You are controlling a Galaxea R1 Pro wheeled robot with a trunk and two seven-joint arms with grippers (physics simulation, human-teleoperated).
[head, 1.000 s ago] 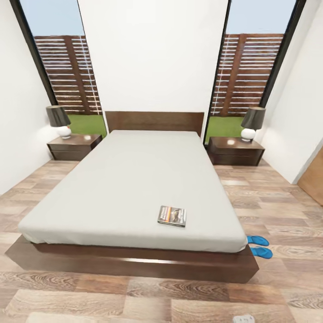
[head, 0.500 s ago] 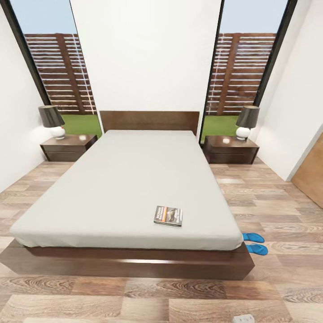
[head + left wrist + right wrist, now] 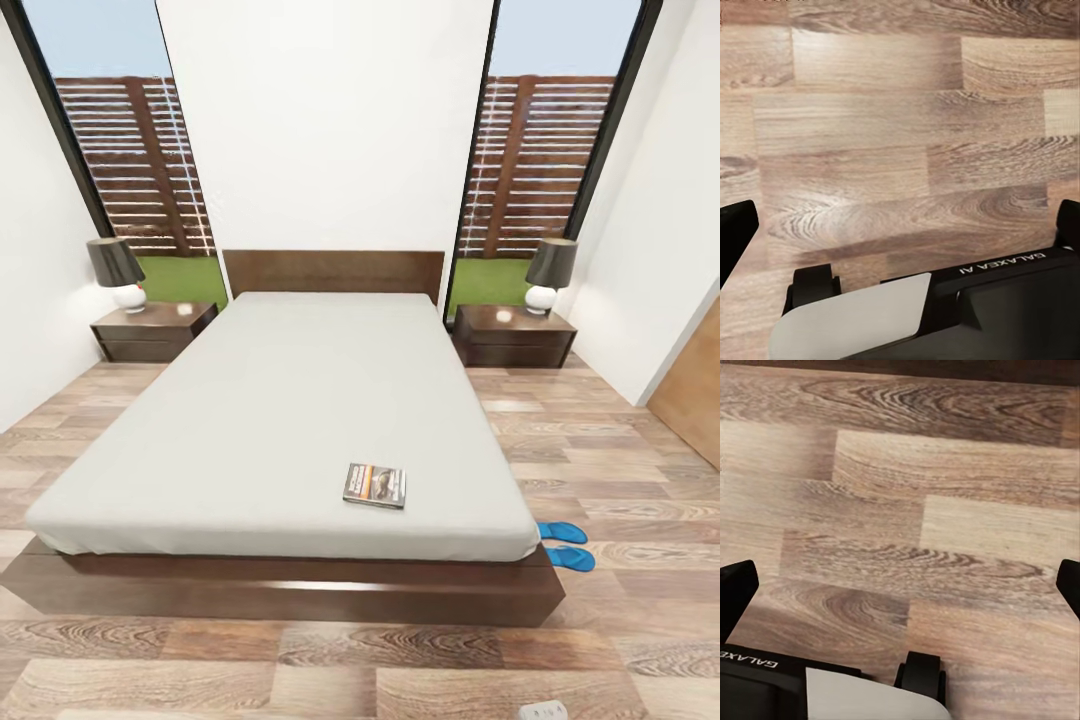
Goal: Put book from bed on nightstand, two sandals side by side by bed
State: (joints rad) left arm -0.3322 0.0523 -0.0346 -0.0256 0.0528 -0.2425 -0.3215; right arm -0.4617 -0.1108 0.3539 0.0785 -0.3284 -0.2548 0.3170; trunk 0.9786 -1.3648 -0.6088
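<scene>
The book [image 3: 375, 485], dark-covered with an orange band, lies flat near the foot of the light-grey bed [image 3: 300, 400], right of its middle. Two blue sandals [image 3: 562, 532] [image 3: 571, 558] lie close together on the wood floor by the bed's front right corner. One dark brown nightstand [image 3: 150, 330] stands left of the headboard and another nightstand [image 3: 513, 335] right of it. My left gripper [image 3: 900, 232] hangs open over bare floor planks, fingertips [image 3: 735, 232] far apart. My right gripper [image 3: 900, 585] is also open over the floor, with nothing between its fingertips [image 3: 1069, 585].
A black-shaded lamp [image 3: 115, 272] stands on the left nightstand, and a matching lamp [image 3: 549, 272] on the right one. Tall dark-framed windows flank the white wall behind the bed. A brown door [image 3: 690, 395] is at the right. Wood floor runs along both sides of the bed.
The whole head picture has shifted left and slightly in scale, so the camera has moved. Book, sandals and bed keep their places relative to each other.
</scene>
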